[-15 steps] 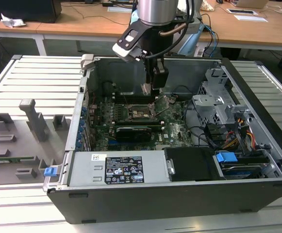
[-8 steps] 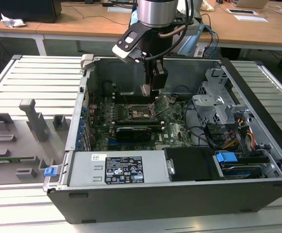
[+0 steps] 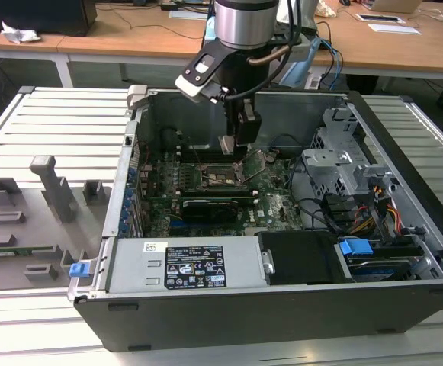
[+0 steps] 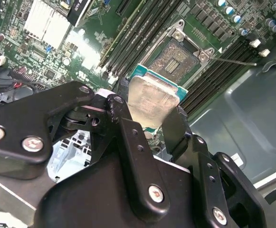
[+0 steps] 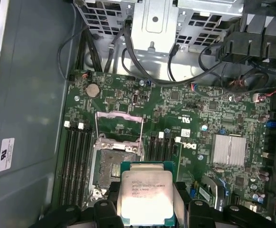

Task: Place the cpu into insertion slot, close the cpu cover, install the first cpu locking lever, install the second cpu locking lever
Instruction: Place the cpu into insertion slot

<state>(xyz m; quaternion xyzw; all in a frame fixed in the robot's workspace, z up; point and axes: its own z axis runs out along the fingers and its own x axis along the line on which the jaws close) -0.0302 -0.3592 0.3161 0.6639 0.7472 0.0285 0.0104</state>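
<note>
Black fingers grip flat silver cpu | square insertion slot uncovered

The arm reaches into the open computer case, its gripper holding the cpu above the insertion slot, near the case's far wall. A black graphics card lies between the slot and the power supply at the case's near edge. Grey fixtures stand on the slatted table beside the case.
</note>
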